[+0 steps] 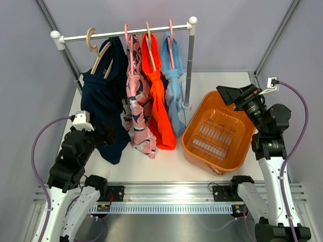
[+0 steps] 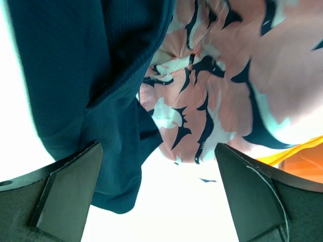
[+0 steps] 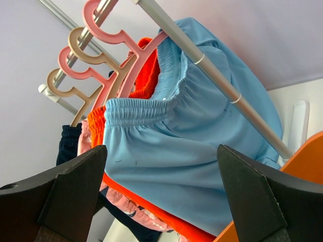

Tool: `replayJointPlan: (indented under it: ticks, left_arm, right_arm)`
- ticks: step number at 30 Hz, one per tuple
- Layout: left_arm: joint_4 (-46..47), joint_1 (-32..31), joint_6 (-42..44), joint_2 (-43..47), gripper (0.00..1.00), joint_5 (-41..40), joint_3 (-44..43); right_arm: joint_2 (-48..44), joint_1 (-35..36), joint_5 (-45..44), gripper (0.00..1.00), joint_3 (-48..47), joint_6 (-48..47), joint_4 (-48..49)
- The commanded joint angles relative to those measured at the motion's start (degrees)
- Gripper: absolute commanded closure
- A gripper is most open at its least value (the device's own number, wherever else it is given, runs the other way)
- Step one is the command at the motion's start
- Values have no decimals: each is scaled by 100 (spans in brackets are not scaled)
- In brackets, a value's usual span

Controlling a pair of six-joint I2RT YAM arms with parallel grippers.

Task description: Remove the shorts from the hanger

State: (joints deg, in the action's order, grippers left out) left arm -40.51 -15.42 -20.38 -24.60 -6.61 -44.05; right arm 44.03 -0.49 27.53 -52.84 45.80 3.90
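Navy shorts [image 1: 101, 101], pink shorts [image 1: 140, 126], orange shorts [image 1: 160, 121] and blue shorts [image 1: 175, 108] are hanging (on hangers) from the rail [image 1: 116, 34]; left gripper [image 2: 157, 148] and right gripper [image 3: 161, 147] are gaping wide, empty.

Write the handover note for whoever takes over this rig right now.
Left tool: open, empty, low by the dark navy shorts.
Right tool: open, empty, raised above the orange basket, facing the light blue shorts.
Shorts: those two, the pink patterned shorts and the orange shorts all hang on hangers on the rail.
Done: none removed.
Left: all four to take off.
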Motion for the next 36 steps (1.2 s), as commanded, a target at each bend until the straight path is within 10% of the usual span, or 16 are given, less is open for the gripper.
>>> replayJointPlan:
  ticks: [1, 24, 36]
  left_arm:
    - [-79, -22, 52, 78, 1, 81, -533]
    - [278, -22, 438, -123, 1, 941, -1896]
    - [1975, -276, -291, -2669, 5, 2472, -3871]
  right_arm:
    - [-52, 14, -90, 1, -200, -203, -109]
    - [1169, 23, 587, 0, -912, -185, 67]
    - [1002, 23, 666, 1, -781, -502, -364]
